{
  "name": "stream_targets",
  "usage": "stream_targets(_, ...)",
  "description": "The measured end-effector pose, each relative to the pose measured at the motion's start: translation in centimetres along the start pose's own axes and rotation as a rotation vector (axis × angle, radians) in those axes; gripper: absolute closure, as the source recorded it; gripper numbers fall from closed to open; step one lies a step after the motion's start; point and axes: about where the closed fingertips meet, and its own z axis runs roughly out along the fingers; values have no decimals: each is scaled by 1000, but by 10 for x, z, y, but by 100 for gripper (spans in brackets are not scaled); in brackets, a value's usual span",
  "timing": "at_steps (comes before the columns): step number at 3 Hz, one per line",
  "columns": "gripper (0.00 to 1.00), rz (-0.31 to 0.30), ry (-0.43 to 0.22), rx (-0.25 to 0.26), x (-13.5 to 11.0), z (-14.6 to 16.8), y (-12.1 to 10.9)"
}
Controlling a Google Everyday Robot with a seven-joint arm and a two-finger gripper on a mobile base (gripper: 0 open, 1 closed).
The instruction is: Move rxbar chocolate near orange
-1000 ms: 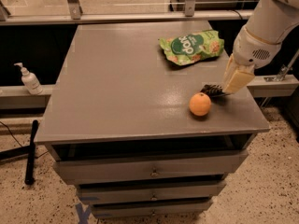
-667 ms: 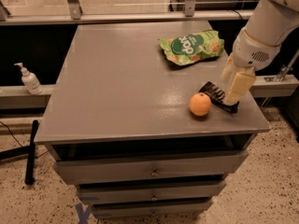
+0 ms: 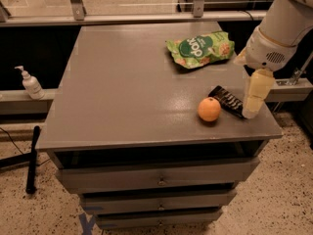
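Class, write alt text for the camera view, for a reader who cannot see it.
A rxbar chocolate lies close beside an orange near the front right corner of the grey cabinet top; the robot's pincer points down at the bar's right end. A green snack bag lies farther back.

Single view: high, off the bench (image 3: 122,92) front edge, facing down toward its back edge; middling distance, whole top and drawers (image 3: 156,179) in frame; gripper (image 3: 250,112) at front right corner.
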Motion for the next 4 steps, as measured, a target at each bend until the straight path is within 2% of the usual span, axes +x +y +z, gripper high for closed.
stream_targets(1,0,59,-69,104,8,-25,-18)
stream_targets(2,0,117,-197,228,19,-52,-37)
stream_targets(3,0,189,-364,371,39,-79,-46)
stream_targets(4,0,226,-401,435,50,-92,-53)
